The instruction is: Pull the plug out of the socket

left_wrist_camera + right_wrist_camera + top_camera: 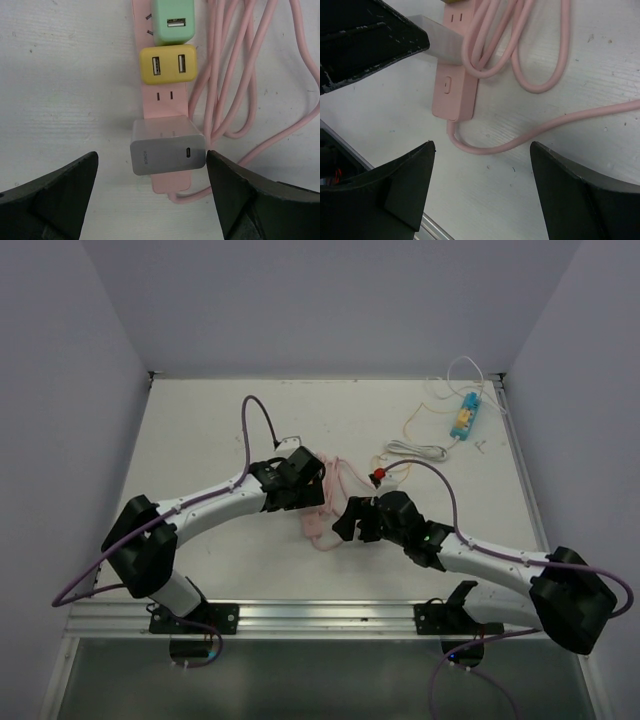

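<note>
From above, a white table [200, 440] is seen enclosed by pale walls [80, 360], a pink power strip [318, 528] lying mid-table.

At the left wrist, the grey plug [167, 150] is seated in the strip, flanked untouched by the left gripper's [151, 160] parted jaws.

At the right wrist, the right gripper's [482, 147] jaws are spread and empty by the strip's end.

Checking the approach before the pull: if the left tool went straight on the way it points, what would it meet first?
Most likely the grey rectangular charger plug, seated in the pink plastic power strip, between the left tool's open fingers, close to the right-hand one; depth is unclear.
</note>
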Available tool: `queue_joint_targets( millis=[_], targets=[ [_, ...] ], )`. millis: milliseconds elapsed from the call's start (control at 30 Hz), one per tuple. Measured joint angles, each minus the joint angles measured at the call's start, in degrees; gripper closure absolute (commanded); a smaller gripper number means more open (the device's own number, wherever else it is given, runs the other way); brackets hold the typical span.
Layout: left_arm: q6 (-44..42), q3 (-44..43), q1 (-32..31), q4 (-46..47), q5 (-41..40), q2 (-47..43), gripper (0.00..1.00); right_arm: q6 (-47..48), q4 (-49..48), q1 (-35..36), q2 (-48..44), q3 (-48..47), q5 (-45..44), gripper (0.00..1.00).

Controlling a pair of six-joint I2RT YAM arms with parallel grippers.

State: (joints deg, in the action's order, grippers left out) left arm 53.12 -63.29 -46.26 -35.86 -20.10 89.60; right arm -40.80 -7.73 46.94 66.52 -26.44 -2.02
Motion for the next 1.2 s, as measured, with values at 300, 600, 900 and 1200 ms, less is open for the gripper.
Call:
queue_joint_targets(
  millis=[300, 600, 900, 1200],
  targets=[
    [1.4, -0.3, 0.0, 0.6, 0.7, 4.1, 0.12, -0.6, -2.5, 0.0, -4.7, 5.0, -1.5, 0.17],
    [2.3, -0.3, 0.0, 0.7, 1.2, 5.0, 0.28, -0.7, -4.7, 0.0, -4.4, 6.2, -0.8, 0.16],
    [3.5, 2.6, 0.0, 4.0, 2.4, 2.7, 0.45, -1.2, -8.9, 0.0, 0.8, 6.1, 1.5, 0.14],
    [5.2, 10.9, 0.0, 9.1, 3.6, -4.3, 0.52, -2.8, -12.8, 0.6, 9.5, 1.9, 4.6, 0.14]
  ],
)
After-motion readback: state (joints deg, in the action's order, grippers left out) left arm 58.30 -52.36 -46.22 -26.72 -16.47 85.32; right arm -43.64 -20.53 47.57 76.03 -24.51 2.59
